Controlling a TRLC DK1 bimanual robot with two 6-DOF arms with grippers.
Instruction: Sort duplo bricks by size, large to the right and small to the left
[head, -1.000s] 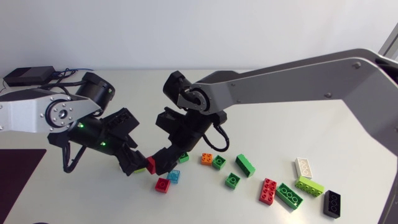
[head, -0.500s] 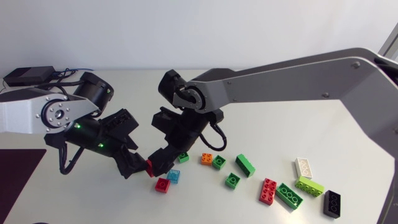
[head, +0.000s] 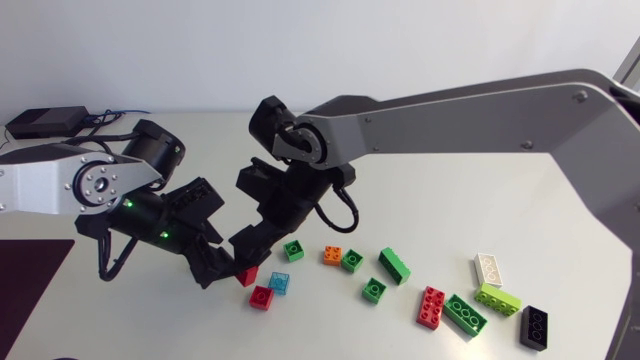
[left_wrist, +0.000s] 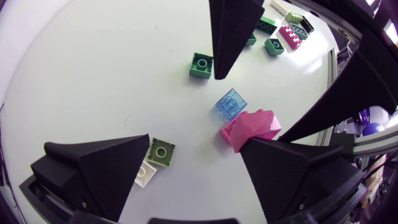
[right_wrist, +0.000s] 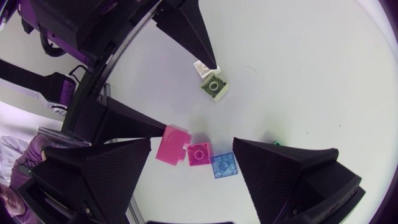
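White table (head: 480, 190), red brick (head: 246, 275) between opposing fingers (head: 212, 266), mid-table

Fifteen duplo bricks (head: 432, 307), two arms (head: 470, 120)

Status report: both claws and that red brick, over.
Left claw open, right claw open. Red brick against one finger of each. Blue brick and second red brick close beside.
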